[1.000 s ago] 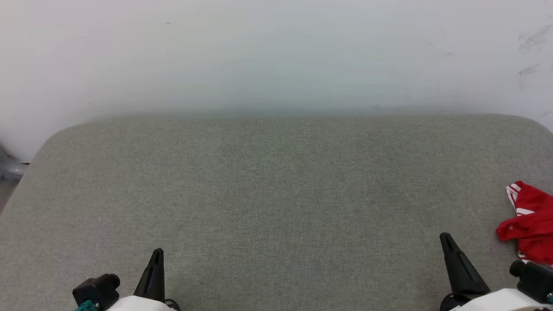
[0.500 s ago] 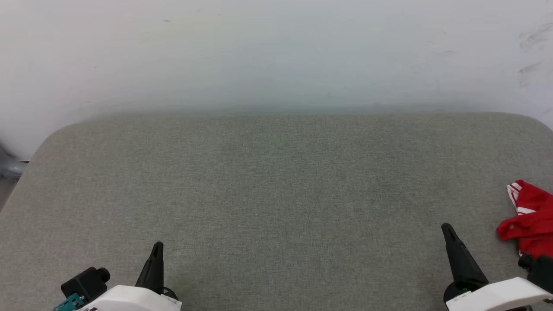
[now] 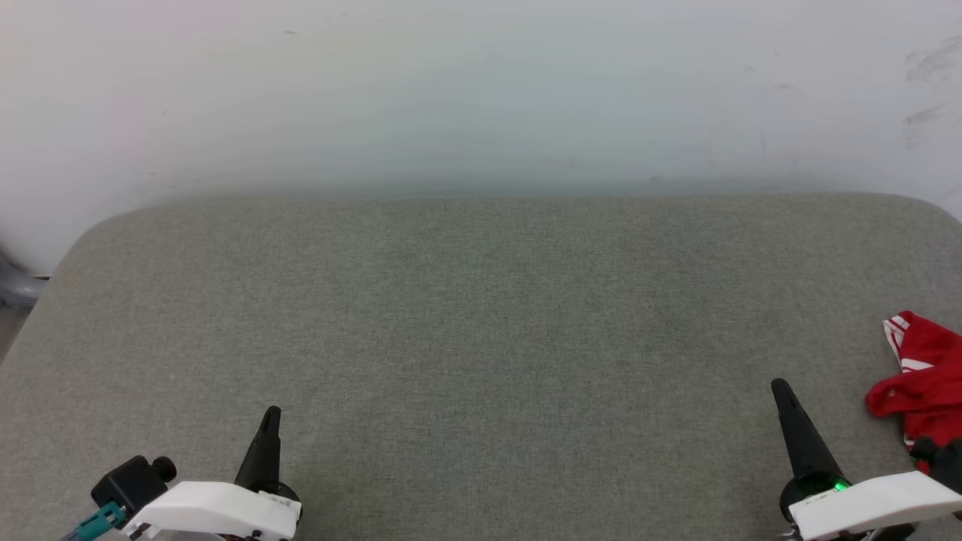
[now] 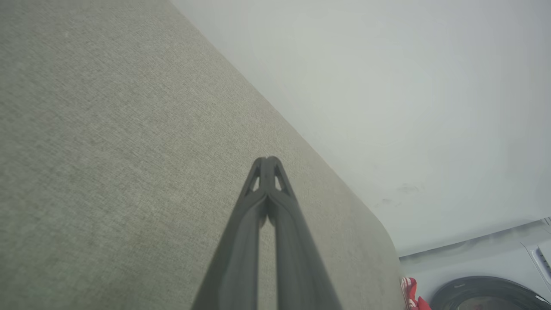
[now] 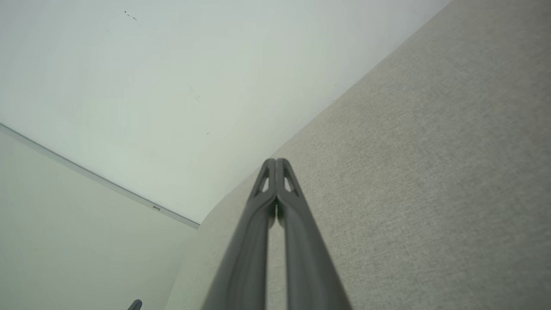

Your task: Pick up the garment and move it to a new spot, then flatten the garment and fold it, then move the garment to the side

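The garment [image 3: 921, 376] lies crumpled at the right edge of the grey cushion [image 3: 481, 315], near your right hand [image 3: 779, 387]. That and your left hand [image 3: 271, 415] are pinched closed, empty. Expect light, limp cloth; pinch a raised red fold.

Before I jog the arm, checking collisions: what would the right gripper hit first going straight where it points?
Way looks free over the grey cushion; the right gripper would probably meet the white wall first, depth unclear.

No legible text or markings.
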### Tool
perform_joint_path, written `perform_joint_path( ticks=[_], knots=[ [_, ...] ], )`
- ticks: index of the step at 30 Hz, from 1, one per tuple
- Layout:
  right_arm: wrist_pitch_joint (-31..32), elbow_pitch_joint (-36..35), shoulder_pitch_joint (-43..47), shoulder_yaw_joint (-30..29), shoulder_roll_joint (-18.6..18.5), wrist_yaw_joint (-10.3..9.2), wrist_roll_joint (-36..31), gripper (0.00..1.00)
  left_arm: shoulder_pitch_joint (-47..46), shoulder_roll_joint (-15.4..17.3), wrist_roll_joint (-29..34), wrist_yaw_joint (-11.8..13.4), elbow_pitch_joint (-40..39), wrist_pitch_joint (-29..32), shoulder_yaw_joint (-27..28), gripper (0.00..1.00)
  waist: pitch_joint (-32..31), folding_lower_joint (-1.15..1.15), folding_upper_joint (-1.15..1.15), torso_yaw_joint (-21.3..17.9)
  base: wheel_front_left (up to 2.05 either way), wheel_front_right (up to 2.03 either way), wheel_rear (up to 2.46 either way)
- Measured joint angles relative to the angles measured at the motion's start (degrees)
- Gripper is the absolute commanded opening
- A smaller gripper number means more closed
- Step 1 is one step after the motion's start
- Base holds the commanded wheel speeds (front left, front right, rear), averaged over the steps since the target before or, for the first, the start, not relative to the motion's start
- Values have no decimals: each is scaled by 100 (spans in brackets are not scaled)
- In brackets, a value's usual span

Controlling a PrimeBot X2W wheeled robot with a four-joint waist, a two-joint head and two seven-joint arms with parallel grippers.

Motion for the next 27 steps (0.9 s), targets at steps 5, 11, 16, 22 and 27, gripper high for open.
perform_joint_path(
  ticks=[5,11,16,22,27],
  knots=[
    [10,102,-62,-20,-3,0,347,0,-27,-51,-319,-48,38,93,82,0,12,0,0,1,0,0,0],
    [53,209,-134,-41,-7,0,743,0,-119,-98,-676,-122,71,192,147,0,27,0,0,1,0,0,0],
    [63,278,-225,-60,-9,0,1054,0,-146,-121,-965,-165,103,263,227,0,38,0,0,2,0,0,0],
    [104,386,-318,-85,-10,-1,1412,0,-233,-153,-1291,-227,131,354,299,0,53,0,0,3,0,0,0],
    [114,456,-344,-103,-10,-1,1684,0,-257,-191,-1541,-268,159,425,349,0,65,0,0,3,0,0,0]
  ],
)
